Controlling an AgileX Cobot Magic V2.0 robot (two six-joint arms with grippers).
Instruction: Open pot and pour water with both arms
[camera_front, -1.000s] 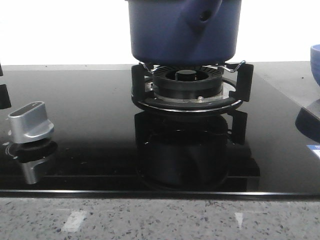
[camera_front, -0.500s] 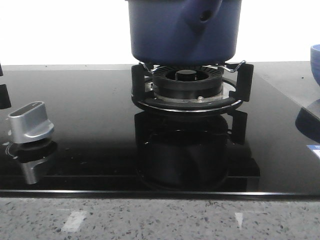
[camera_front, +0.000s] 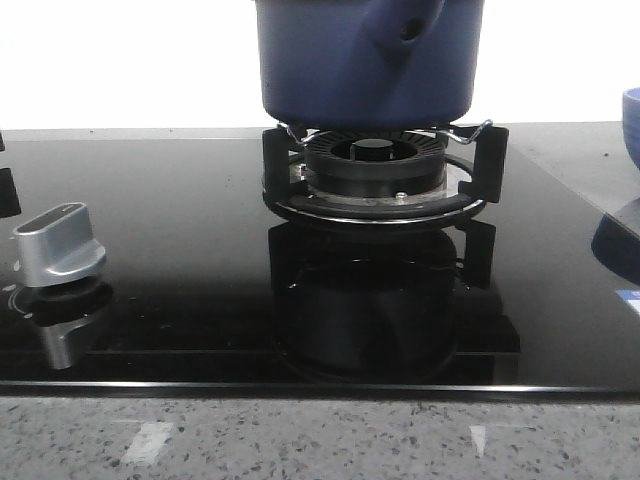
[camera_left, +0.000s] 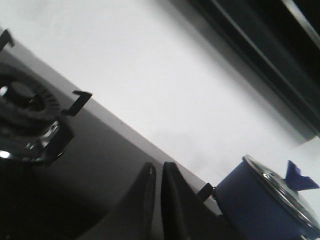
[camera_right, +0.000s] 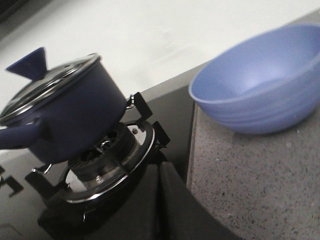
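The dark navy pot (camera_front: 365, 70) stands on the burner (camera_front: 375, 165) at the back centre, its handle stub (camera_front: 400, 30) with the small hole pointing towards me. In the right wrist view the pot (camera_right: 75, 115) wears a glass lid (camera_right: 50, 85) with a blue knob (camera_right: 27, 62). My right gripper (camera_right: 160, 167) is shut and empty, low beside the burner, apart from the pot. My left gripper (camera_left: 157, 167) is shut and empty over the hob, with the pot (camera_left: 255, 205) off to one side. Neither gripper shows in the front view.
A lighter-blue bowl (camera_right: 260, 85) sits on the speckled counter right of the hob, also at the front view's right edge (camera_front: 630, 120). A silver control knob (camera_front: 58, 245) stands on the black glass at the left. A second burner (camera_left: 25, 120) shows in the left wrist view.
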